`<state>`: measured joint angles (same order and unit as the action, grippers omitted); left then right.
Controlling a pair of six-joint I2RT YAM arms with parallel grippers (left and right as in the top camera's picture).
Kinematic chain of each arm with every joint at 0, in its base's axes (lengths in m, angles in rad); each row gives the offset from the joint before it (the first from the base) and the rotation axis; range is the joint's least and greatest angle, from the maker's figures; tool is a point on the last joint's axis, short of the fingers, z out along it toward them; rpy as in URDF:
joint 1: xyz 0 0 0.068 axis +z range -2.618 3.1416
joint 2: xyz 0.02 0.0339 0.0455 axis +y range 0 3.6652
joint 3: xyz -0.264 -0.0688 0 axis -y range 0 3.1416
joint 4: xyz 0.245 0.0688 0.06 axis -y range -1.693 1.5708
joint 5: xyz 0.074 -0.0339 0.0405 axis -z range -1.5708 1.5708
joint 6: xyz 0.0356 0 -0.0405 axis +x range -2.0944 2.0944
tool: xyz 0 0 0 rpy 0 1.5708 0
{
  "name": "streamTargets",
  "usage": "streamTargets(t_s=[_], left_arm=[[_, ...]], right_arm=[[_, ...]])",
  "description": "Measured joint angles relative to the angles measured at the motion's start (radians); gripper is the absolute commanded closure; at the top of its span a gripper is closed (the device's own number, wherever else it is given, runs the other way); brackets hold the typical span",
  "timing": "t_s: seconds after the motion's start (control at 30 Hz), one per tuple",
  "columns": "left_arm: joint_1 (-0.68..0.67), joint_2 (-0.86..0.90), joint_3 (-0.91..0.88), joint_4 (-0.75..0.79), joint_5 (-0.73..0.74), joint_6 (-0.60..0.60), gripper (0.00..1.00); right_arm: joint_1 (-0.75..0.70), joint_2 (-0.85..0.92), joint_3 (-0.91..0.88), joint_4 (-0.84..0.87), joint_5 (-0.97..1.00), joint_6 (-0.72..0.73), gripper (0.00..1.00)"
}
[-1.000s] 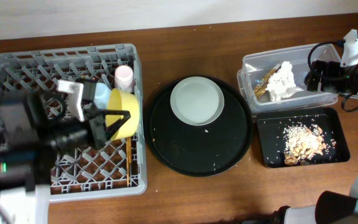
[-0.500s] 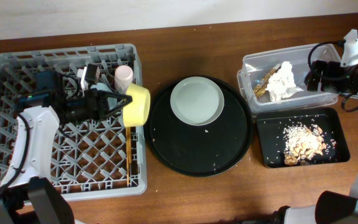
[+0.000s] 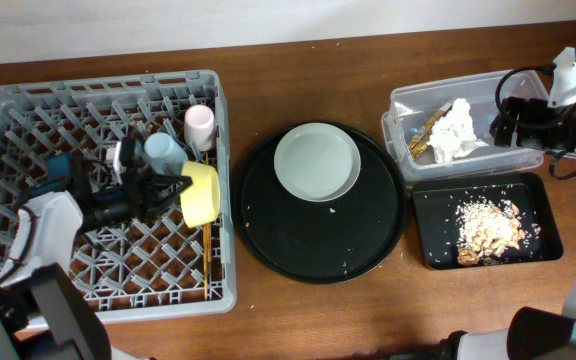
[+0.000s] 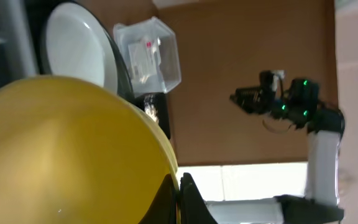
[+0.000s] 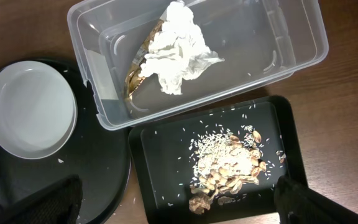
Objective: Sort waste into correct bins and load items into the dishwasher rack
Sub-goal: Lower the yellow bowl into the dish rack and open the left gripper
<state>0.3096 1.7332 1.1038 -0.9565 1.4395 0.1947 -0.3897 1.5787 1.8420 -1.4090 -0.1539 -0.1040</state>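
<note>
Bowl (image 3: 200,193), glossy yellow, tipped on edge in rack (image 3: 28,130), seemingly clamped by left fingers (image 4: 190,202); right fingers (image 5: 303,202) apart.

Two cups are showing, a pink cup (image 3: 199,123) and a blue cup (image 3: 162,152), with one yellow bowl (image 3: 201,193), one pale plate (image 3: 316,161), one dishwasher rack (image 3: 98,82), one round black tray (image 3: 308,248), one clear tub (image 3: 473,82), one shallow black tray (image 3: 434,230), one napkin (image 3: 456,130), one wrapper (image 3: 423,133).

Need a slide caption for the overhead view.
Left pincer holds the bowl at the rack; plate sits on the round tray.
</note>
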Motion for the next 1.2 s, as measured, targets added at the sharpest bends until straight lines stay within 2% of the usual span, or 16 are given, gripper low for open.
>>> streamTargets(t_s=[0.03, 0.1, 0.2, 0.27, 0.3, 0.47, 0.5, 0.53, 0.57, 0.6, 0.7, 0.77, 0.93, 1.03, 1.2], left_arm=[[0.014, 0.017, 0.0, -0.001, 0.0, 0.0, 0.96], [0.05, 0.049, -0.001, -0.002, -0.002, 0.001, 0.82], [0.127, 0.082, -0.016, -0.001, -0.113, 0.006, 0.6], [0.182, 0.082, -0.016, -0.005, -0.15, 0.012, 0.52], [0.215, 0.083, -0.016, -0.005, -0.168, 0.011, 0.51], [0.286, 0.083, -0.004, -0.052, -0.203, -0.002, 0.53], [0.286, 0.079, 0.008, -0.067, -0.207, -0.004, 0.6], [0.282, 0.055, 0.022, -0.075, -0.21, -0.005, 0.75], [0.275, 0.03, 0.03, -0.076, -0.214, -0.007, 0.94], [0.261, -0.02, 0.037, -0.074, -0.238, -0.014, 0.99], [0.158, -0.196, 0.056, -0.047, -0.375, -0.069, 1.0], [0.035, -0.273, 0.061, -0.036, -0.543, -0.131, 1.0], [-0.218, -0.267, 0.06, -0.028, -0.907, -0.233, 0.99], [-0.276, -0.247, 0.06, -0.024, -1.071, -0.287, 0.99], [-0.28, -0.203, 0.06, -0.023, -1.31, -0.347, 0.96]], right_arm=[[0.0, 0.0, 0.0, 0.0, 0.0, 0.0, 0.01], [0.0, 0.0, 0.0, 0.0, 0.0, 0.0, 0.01], [0.0, 0.0, 0.0, 0.0, 0.0, 0.0, 0.01], [0.0, 0.0, 0.0, 0.0, 0.0, 0.0, 0.01], [0.0, 0.0, 0.0, 0.0, 0.0, 0.0, 0.01], [0.0, 0.0, 0.0, 0.0, 0.0, 0.0, 0.01], [0.0, 0.0, 0.0, 0.0, 0.0, 0.0, 0.01], [0.0, 0.0, 0.0, 0.0, 0.0, 0.0, 0.01], [0.0, 0.0, 0.0, 0.0, 0.0, 0.0, 0.01], [0.0, 0.0, 0.0, 0.0, 0.0, 0.0, 0.01], [0.0, 0.0, 0.0, 0.0, 0.0, 0.0, 0.01], [0.0, 0.0, 0.0, 0.0, 0.0, 0.0, 0.01], [0.0, 0.0, 0.0, 0.0, 0.0, 0.0, 0.01], [0.0, 0.0, 0.0, 0.0, 0.0, 0.0, 0.01], [0.0, 0.0, 0.0, 0.0, 0.0, 0.0, 0.01]])
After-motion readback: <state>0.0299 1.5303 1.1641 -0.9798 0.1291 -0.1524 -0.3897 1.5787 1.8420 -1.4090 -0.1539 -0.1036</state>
